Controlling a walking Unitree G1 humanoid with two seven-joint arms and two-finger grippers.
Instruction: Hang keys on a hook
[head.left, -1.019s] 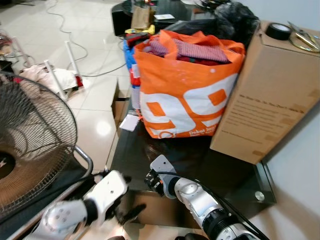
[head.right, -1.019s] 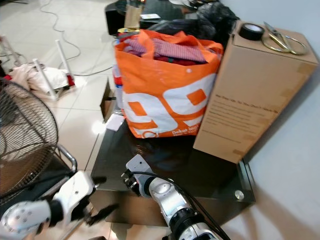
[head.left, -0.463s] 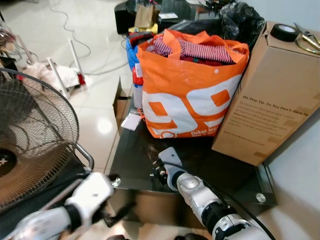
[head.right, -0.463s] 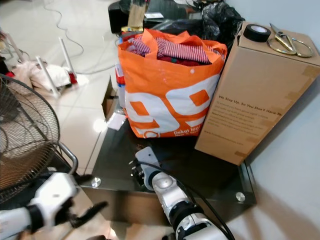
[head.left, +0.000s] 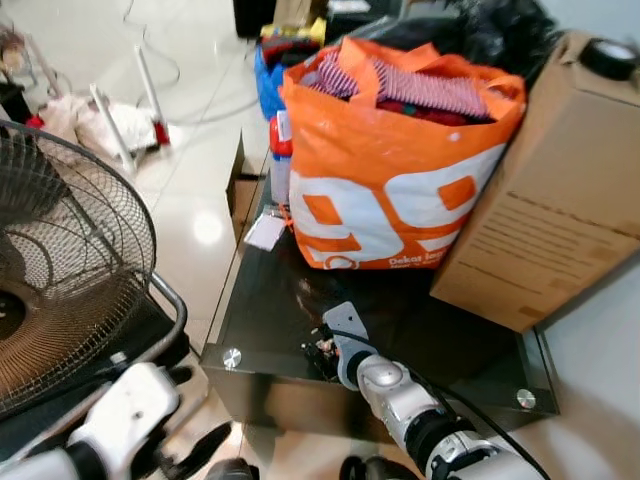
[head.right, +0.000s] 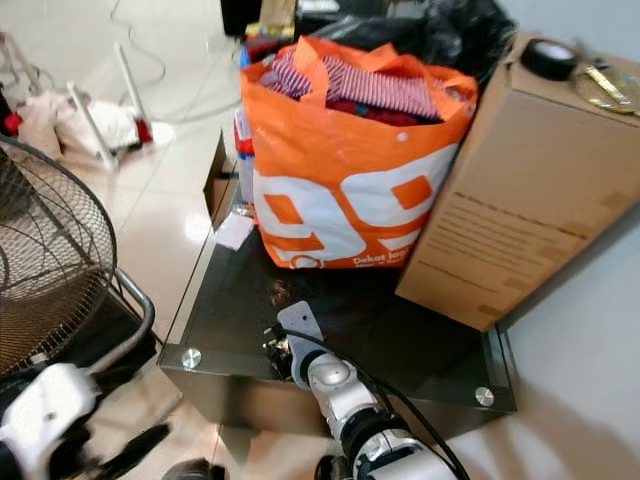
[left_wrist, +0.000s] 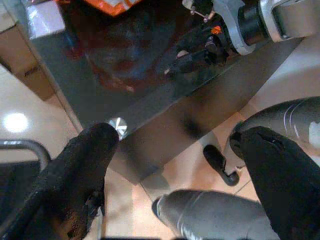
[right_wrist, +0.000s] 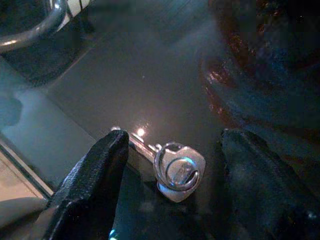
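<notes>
A small bunch of silver keys (right_wrist: 176, 171) on a ring lies flat on the black glass table (head.left: 270, 300), close to its front edge. My right gripper (right_wrist: 175, 145) hovers low over the keys, open, one black finger on each side and neither touching them. In the left eye view the right gripper (head.left: 318, 350) sits at the table's front edge, in front of the orange bag. My left gripper (left_wrist: 175, 150) is open and holds nothing, down beside the table's front left corner above the floor.
A full orange shopping bag (head.left: 390, 190) and a tall cardboard box (head.left: 545, 200) stand on the back of the table. A big floor fan (head.left: 60, 270) is close on my left. Cables and clutter lie on the tiled floor (head.left: 190, 190) beyond.
The head view has shifted. My left arm has risen a little and moved further left. The right gripper stays low over the table's front edge.
</notes>
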